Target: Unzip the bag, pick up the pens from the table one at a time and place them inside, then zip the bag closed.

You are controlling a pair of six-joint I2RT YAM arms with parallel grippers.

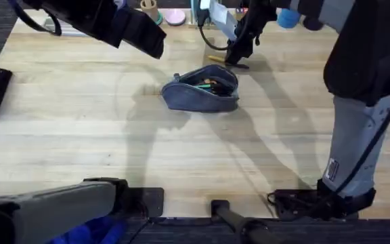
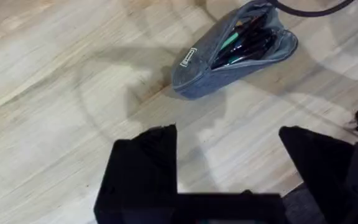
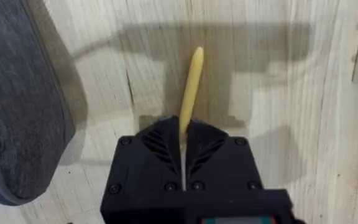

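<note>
Pouch work is midway, by my reading: the bag (image 1: pixel 202 88) sits unzipped just above the centre of the overhead frame, its mouth gaping upward with dark pens and something green already inside. It lies with its long axis running left to right, tilted slightly, and in the left wrist view the open slit faces the upper right of the frame. Left open like that, it gives me a clear drop for the next pen.

My right gripper (image 3: pixel 182 140) is down on the surface (image 1: pixel 80 135) just beyond the bag, near the top centre of the overhead frame. Its jaws are closed on the yellow pen (image 3: pixel 190 87), pinching it near the middle so part of the barrel sticks out ahead of the fingers. The pen's long axis runs straight up the right wrist frame, rounded end toward the top, at an angle to the bag's grey flank at the left edge. Whether the pen is already lifted or touching the wood I can't quite say; its shadow sits close under it.

My left gripper (image 2: pixel 229 168) hovers over bare wood to the left of the bag, jaws spread wide and holding nothing, I judge to keep clear until zipping.
</note>
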